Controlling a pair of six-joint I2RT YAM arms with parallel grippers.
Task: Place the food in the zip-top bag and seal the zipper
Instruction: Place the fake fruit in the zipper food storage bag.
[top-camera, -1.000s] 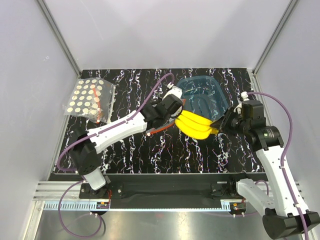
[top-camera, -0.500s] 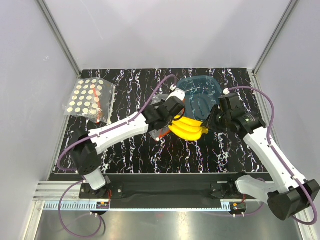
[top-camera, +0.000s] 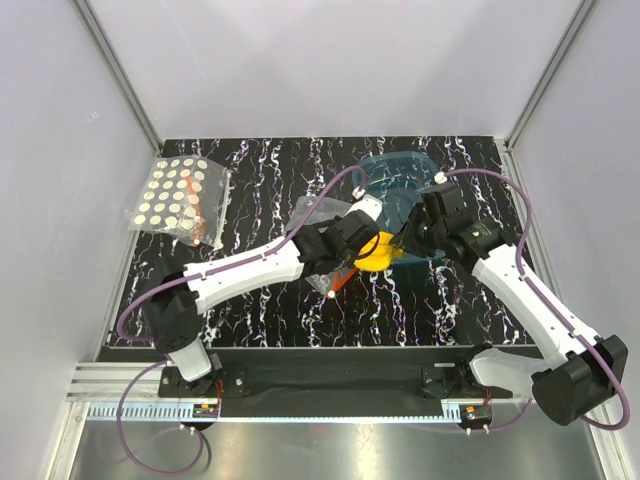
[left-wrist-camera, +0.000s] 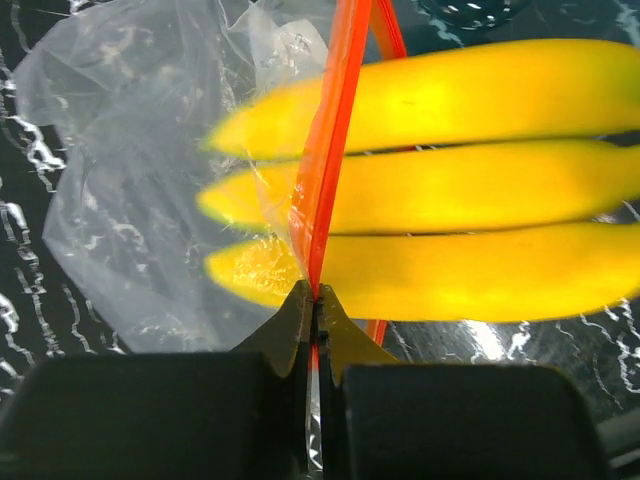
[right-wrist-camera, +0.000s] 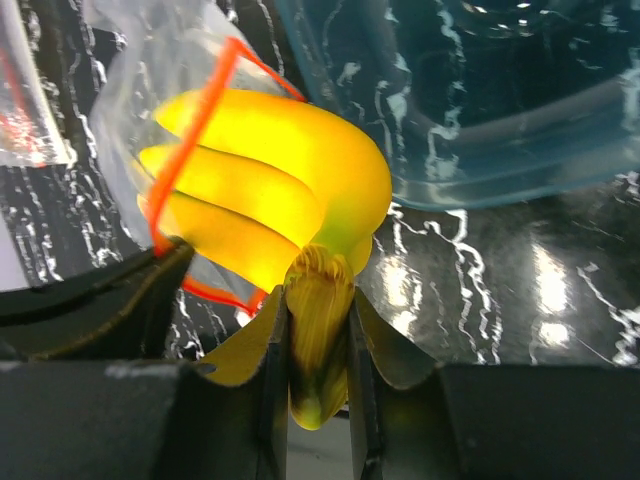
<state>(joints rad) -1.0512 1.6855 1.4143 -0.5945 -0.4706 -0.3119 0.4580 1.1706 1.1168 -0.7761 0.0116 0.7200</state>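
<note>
Top external view shows both arms drawn in closer than a second ago. The right arm has swung left and forward, carrying the bananas (top-camera: 378, 250) with it. They then lay stretched out in full between the two wrists; now only a short yellow patch shows between them, near the front edge of the blue tray (top-camera: 400, 175). The left wrist has dropped a little toward me. More clear film of the zip-top bag (left-wrist-camera: 130, 200) spreads on the surface (top-camera: 260, 170) behind it. The bag of discs (top-camera: 180, 200) at far left lies where it was.

On the left wrist camera, my left fingers (left-wrist-camera: 305, 312) are pinched tight on the zipper (left-wrist-camera: 330, 140), the orange strip running straight up from their tips. The banana tips sit past that strip, seen through the film. On the right wrist camera, my right fingers (right-wrist-camera: 283, 340) are narrow, clamped on the yellow-green stem of the bunch. One run of the strip crosses over the bananas and another passes under them, so the tips are inside the mouth while the stem end is outside.

From above I cannot see either pair of fingers; the wrists cover them and most of the bunch. The left wrist view cuts the bananas off at its right edge and blurs their tips. The right wrist view crops the bag's far end.
</note>
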